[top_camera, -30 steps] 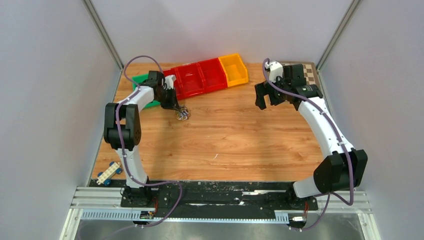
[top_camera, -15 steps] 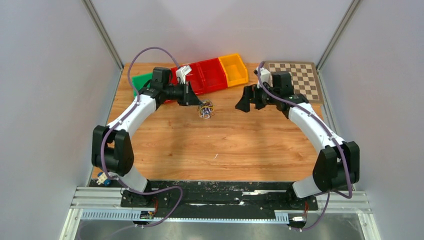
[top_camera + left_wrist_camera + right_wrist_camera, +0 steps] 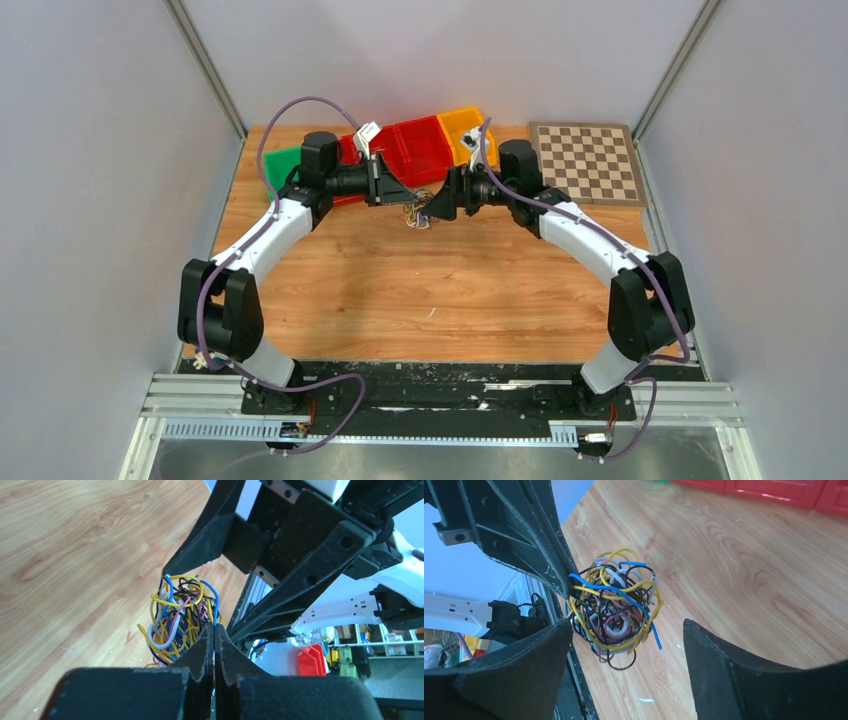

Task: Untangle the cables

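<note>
left pincer [image 3: 214,632] clamped on edge of cables [image 3: 614,610], tangle hanging well above bench [image 3: 749,570]. right pincer [image 3: 627,625] wide, straddling the tangle; likely placed to take opposite strands and pull apart.

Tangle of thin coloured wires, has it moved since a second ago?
Yes. The tangle of thin coloured wires has travelled right, from near the green plastic bin to in front of the right-hand red plastic bin.
</note>
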`<state>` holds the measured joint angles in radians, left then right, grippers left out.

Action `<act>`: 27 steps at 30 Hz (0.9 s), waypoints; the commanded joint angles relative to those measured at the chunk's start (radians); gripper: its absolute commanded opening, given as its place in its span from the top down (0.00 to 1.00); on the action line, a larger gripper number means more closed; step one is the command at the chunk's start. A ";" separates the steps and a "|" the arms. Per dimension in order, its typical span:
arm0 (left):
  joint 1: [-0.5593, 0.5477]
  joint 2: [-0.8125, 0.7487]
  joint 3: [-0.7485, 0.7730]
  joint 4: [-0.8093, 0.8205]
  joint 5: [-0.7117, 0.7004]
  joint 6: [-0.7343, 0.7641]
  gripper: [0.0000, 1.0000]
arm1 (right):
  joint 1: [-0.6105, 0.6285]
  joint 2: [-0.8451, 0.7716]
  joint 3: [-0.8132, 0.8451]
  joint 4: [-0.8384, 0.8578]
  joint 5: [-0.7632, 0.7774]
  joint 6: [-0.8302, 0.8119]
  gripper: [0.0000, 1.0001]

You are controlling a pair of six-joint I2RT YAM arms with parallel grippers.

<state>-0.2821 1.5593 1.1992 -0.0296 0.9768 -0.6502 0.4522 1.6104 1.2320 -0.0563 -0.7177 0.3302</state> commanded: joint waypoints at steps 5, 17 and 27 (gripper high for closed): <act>-0.008 -0.084 -0.043 0.164 0.058 -0.133 1.00 | 0.023 0.042 0.040 0.104 -0.030 0.046 0.55; 0.110 -0.221 0.050 -0.234 -0.062 0.134 1.00 | -0.105 -0.078 -0.060 -0.227 0.301 -0.284 1.00; 0.373 -0.308 0.077 -0.545 -0.242 0.382 1.00 | -0.358 -0.169 -0.160 -0.418 0.393 -0.521 1.00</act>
<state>-0.0128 1.2915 1.2339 -0.4156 0.8330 -0.4175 0.1905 1.4883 1.0954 -0.3706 -0.4122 -0.0422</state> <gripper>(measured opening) 0.006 0.009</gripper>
